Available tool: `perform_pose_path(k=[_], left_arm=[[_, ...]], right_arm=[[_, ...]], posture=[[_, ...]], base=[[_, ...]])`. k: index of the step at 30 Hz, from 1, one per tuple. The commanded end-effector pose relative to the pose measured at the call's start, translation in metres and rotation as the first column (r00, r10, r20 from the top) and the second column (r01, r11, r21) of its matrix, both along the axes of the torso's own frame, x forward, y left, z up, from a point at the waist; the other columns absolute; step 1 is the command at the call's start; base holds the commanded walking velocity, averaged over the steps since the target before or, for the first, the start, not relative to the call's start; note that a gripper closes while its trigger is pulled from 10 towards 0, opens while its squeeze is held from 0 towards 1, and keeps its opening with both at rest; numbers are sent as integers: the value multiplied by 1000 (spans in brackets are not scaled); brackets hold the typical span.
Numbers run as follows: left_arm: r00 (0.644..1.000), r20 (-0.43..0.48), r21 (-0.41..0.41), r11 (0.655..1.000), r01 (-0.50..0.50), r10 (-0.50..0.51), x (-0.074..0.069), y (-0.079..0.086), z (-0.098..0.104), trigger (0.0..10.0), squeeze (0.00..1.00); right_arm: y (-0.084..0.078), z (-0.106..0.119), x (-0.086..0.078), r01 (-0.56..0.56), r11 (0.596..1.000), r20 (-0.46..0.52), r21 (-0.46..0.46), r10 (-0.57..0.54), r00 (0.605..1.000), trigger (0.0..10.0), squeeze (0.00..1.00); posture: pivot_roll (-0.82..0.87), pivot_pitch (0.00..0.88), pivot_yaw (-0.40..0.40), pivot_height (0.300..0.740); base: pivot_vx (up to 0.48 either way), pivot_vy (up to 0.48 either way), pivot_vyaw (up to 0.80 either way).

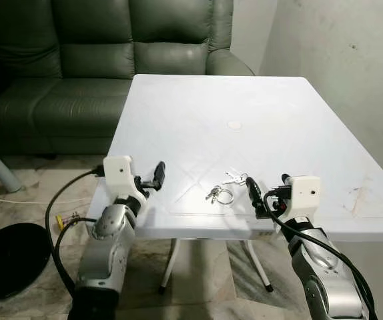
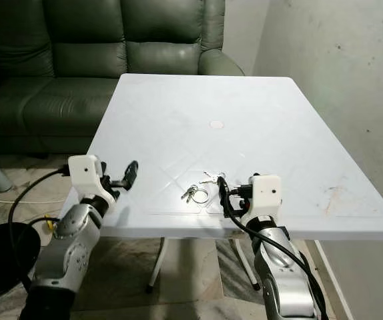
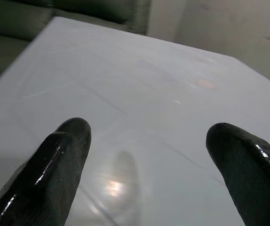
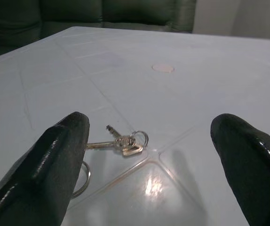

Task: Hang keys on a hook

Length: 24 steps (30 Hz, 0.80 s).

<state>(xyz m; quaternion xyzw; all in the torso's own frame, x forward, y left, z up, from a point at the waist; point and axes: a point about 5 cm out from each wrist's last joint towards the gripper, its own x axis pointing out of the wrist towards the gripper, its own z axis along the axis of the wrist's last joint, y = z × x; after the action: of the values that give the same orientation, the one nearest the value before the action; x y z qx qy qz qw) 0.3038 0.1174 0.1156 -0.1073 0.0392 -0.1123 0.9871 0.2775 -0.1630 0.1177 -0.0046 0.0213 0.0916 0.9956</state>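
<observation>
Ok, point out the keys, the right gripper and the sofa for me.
keys (image 1: pixel 221 194): left eye view, on the big ring.
right gripper (image 1: pixel 255 198): left eye view, midway between its fingertips.
sofa (image 1: pixel 98 60): left eye view, on the back cushion.

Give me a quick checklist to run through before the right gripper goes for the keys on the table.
1. Keys lying flat on the white table, near its front edge: ok.
2. Right gripper open, keys in sight between its fingers: ok.
3. Right gripper lined up with the keys: not ok; they sit toward one finger, not centred.
4. Left gripper open, away from the keys: ok.
5. Hook to hang them on: cannot tell.
6. Whether the two key bunches are joined: cannot tell.
</observation>
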Motion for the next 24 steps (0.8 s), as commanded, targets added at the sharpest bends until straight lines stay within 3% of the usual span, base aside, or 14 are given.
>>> perform_pose_path(k=[1, 3, 11, 24], left_arm=[[999, 24, 0, 1000, 26, -26, -1, -3, 7, 10000, 0], [998, 26, 11, 998, 62, -62, -5, -10, 6, 10000, 0], [992, 31, 2, 992, 126, -126, -12, -28, 7, 10000, 0], [990, 32, 6, 991, 134, -134, -17, -29, 10, 10000, 0]], right_arm=[[1, 2, 4, -16, 999, 6, -30, 17, 1000, 10000, 0], [-1, 2, 9, -24, 1000, -32, -1, 24, 999, 10000, 0], [5, 12, 35, -26, 998, -40, -54, 24, 999, 10000, 0], [29, 18, 61, -2, 999, -81, -54, -2, 997, 10000, 0]], posture=[[-117, 0, -46, 740], [-116, 0, -47, 740], [-104, 6, -53, 740], [-72, 25, -69, 740]], base=[[0, 0, 0], [0, 0, 0], [0, 0, 0], [0, 0, 0]])
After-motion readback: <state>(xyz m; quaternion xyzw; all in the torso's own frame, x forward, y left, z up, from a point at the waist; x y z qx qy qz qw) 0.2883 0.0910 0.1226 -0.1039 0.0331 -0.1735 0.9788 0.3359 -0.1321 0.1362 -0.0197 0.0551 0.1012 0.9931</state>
